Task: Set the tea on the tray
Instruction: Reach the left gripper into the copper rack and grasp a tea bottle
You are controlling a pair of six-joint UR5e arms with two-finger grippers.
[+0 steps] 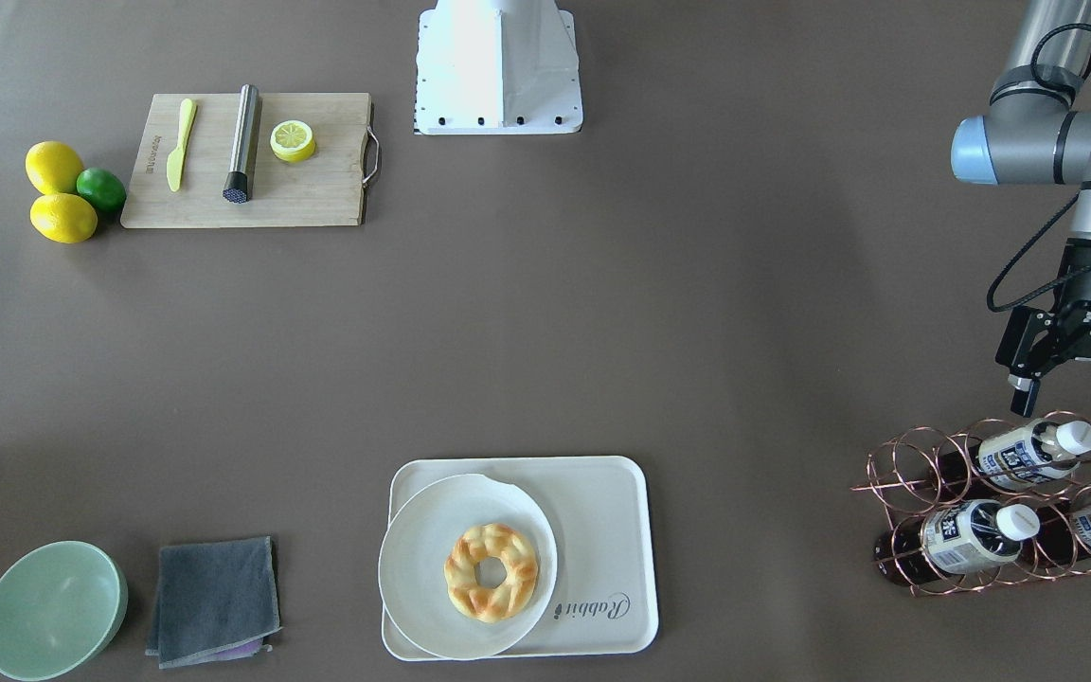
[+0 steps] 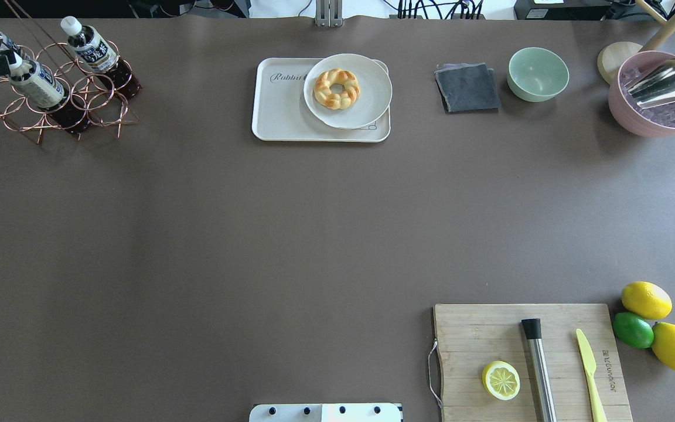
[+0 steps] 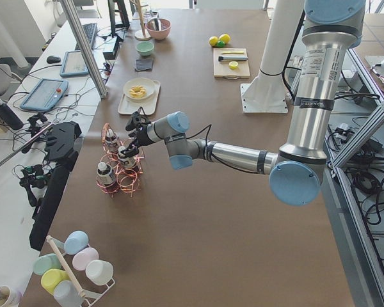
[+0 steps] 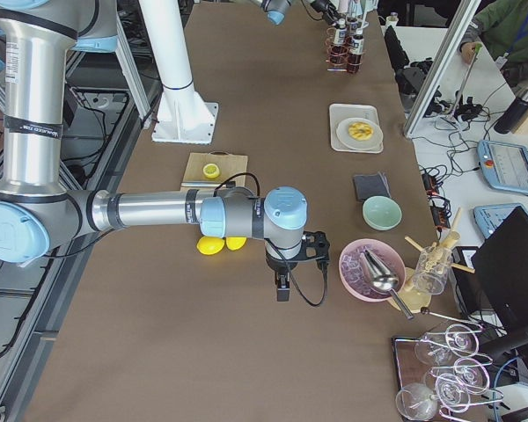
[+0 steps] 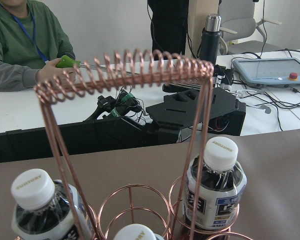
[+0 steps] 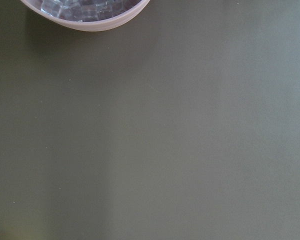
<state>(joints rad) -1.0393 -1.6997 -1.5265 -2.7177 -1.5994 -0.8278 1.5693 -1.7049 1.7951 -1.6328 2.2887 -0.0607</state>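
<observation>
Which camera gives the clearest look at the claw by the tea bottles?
The front-facing view: the left gripper shows whole, jaws open, right by the tea bottles. The overhead view clips it at the edge, the left side view shows it small, and its wrist camera sees bottles and rack, not the gripper.

The tray [image 1: 602,511] is cream with grey script, and the tea [image 1: 1019,453] in the copper rack [image 5: 125,67] is dark red-brown, white-capped and blue-and-white labelled.

Table tally
Three tea bottles [image 1: 1019,456]; two lemons [image 1: 54,166]; one lime [image 1: 101,188]; one tray [image 1: 602,511]; one plate [image 1: 418,535]; two bowls [image 2: 538,73].
</observation>
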